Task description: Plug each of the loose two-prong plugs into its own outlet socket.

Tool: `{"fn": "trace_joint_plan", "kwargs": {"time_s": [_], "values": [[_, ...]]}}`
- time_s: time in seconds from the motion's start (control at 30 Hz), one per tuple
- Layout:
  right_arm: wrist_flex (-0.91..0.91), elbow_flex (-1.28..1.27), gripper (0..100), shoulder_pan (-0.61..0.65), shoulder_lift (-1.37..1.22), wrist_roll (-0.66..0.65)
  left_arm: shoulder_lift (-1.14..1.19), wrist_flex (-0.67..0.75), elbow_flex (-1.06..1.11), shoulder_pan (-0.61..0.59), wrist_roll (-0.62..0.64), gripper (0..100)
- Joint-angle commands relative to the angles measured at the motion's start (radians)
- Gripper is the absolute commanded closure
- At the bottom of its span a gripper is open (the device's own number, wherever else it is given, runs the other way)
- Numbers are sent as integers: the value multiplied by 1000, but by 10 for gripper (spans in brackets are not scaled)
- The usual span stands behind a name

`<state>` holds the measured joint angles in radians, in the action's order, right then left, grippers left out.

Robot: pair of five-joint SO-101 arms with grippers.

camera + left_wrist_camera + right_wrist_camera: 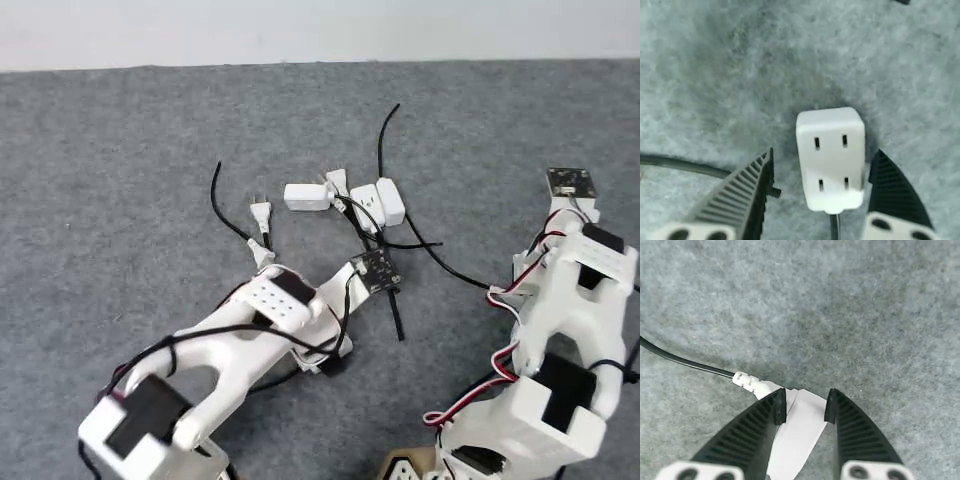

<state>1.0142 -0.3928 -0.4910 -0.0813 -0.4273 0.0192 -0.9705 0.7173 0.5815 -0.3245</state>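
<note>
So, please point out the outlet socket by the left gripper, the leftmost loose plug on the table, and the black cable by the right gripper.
outlet socket point(830, 155): left wrist view, its slotted face.
loose plug point(261, 214): high view, its body behind the prongs.
black cable point(690, 364): right wrist view, middle of its visible run.

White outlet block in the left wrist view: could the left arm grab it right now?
Probably yes. The outlet block lies between the open jaws of the left tool, one on each side, with nothing on top of it or in between.
</note>
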Motion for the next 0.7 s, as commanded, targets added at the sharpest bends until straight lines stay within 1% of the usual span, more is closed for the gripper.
{"fn": "trace_joint_plan", "kwargs": {"time_s": [0.0, 0.07, 0.13, 0.17, 0.2, 0.3, 0.43, 0.57, 0.67], "values": [[2, 64, 865, -16, 7, -12, 74, -72, -119, -3, 43, 729], [4, 64, 868, -16, 7, -12, 129, -104, -186, -5, 78, 809], [8, 64, 869, -16, 7, -12, 170, -114, -249, -5, 112, 923], [10, 64, 869, -16, 5, -12, 184, -117, -277, -6, 140, 969], [10, 64, 869, -16, 5, -12, 189, -117, -300, -6, 186, 993], [12, 63, 869, -16, 5, -12, 170, -124, -335, -8, 376, 986], [12, 63, 869, -16, 5, -12, 94, -161, -386, -32, 565, 986], [12, 63, 869, -16, 5, -12, 48, -262, -481, -75, 712, 984], [12, 63, 869, -16, 5, -12, 48, -324, -542, -95, 766, 984]]}}
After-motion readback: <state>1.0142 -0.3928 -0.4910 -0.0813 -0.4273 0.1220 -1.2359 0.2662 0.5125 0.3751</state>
